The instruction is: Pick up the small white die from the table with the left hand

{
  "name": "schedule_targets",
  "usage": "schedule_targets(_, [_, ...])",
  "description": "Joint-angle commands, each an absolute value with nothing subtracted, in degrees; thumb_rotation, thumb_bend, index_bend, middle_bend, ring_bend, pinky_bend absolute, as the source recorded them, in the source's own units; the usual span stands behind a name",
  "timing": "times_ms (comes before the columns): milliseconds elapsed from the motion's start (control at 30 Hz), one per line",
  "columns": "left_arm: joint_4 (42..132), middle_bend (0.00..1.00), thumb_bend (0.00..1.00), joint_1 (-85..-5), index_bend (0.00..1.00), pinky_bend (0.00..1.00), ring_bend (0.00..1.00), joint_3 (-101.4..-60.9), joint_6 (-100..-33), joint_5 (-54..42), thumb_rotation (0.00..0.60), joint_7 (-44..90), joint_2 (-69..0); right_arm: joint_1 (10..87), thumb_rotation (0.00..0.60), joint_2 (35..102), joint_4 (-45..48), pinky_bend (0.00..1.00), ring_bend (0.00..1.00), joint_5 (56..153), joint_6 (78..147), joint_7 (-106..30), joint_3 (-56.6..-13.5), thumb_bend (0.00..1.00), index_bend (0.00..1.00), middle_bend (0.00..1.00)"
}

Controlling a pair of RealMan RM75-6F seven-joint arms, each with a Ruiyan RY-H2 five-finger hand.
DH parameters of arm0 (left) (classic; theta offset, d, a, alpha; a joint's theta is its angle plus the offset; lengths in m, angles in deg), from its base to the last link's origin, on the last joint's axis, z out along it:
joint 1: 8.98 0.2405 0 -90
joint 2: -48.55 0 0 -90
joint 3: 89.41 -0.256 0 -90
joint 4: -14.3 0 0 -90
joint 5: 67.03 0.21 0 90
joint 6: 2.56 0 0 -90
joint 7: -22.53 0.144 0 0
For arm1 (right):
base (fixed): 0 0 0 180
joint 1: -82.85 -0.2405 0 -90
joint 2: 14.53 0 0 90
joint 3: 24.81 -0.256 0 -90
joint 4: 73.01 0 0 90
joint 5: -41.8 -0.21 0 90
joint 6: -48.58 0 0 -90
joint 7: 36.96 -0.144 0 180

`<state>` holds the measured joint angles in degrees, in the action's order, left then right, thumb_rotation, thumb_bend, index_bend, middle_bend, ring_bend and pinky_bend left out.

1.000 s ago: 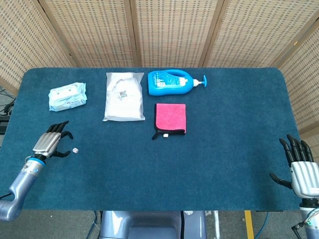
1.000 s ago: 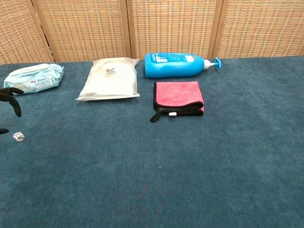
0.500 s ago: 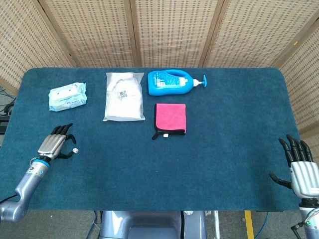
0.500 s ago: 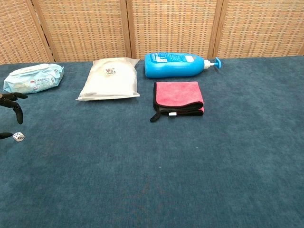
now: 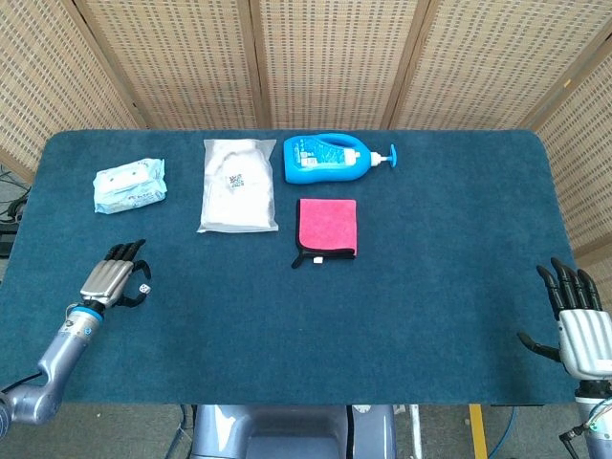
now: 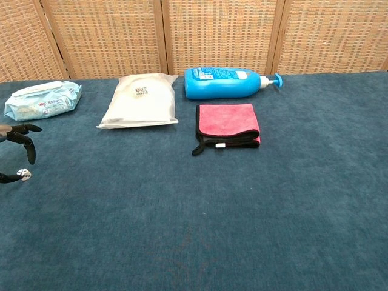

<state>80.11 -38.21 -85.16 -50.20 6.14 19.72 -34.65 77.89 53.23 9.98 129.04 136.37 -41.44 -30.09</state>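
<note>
The small white die (image 5: 143, 288) (image 6: 24, 174) lies on the blue table cloth near the left edge. My left hand (image 5: 115, 276) (image 6: 15, 145) hovers right at it, fingers arched over the die and the thumb tip beside it on the cloth. The die still rests on the table and no grip shows. In the chest view only the fingertips and thumb enter from the left edge. My right hand (image 5: 577, 328) stays at the table's front right corner, fingers spread, holding nothing.
A pack of wet wipes (image 5: 130, 185) lies behind the left hand. Further right are a white pouch (image 5: 238, 185), a blue pump bottle (image 5: 332, 158) on its side and a folded pink cloth (image 5: 326, 228). The table edge (image 5: 21, 239) runs close on the left.
My left hand has slid to the right until its fingers arch over the die. The die has stayed in place, and the right hand has not moved.
</note>
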Motion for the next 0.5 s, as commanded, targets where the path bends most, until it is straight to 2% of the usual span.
schedule_targets(33, [79.7,0.0,0.32,-38.3,0.44,0.0,0.0,-85.2,-49.7,5.5,0.6,20.1,-35.2,77.9,0.6,53.2,9.9,0.0,0.0,129.0,136.4,-41.6,-30.1,0.0,0.0,0.0])
schedule_targets(233, [79.1,0.0,0.32,-38.5,0.45,0.0,0.0,-85.2,-49.4,4.6,0.6,21.0,-35.8,77.8,0.6,53.1,9.9,0.0,0.0,128.8,136.2,-41.8,-30.2,0.0,0.0,0.0])
schedule_targets(500, [78.8,0.0,0.35,-38.6,0.54,0.0,0.0,-85.2,-49.2,3.9,0.6,21.9,-36.2,77.8,0.6,53.1,9.8,0.0,0.0,128.6,136.1,-41.9,-30.3,0.0,0.0,0.0])
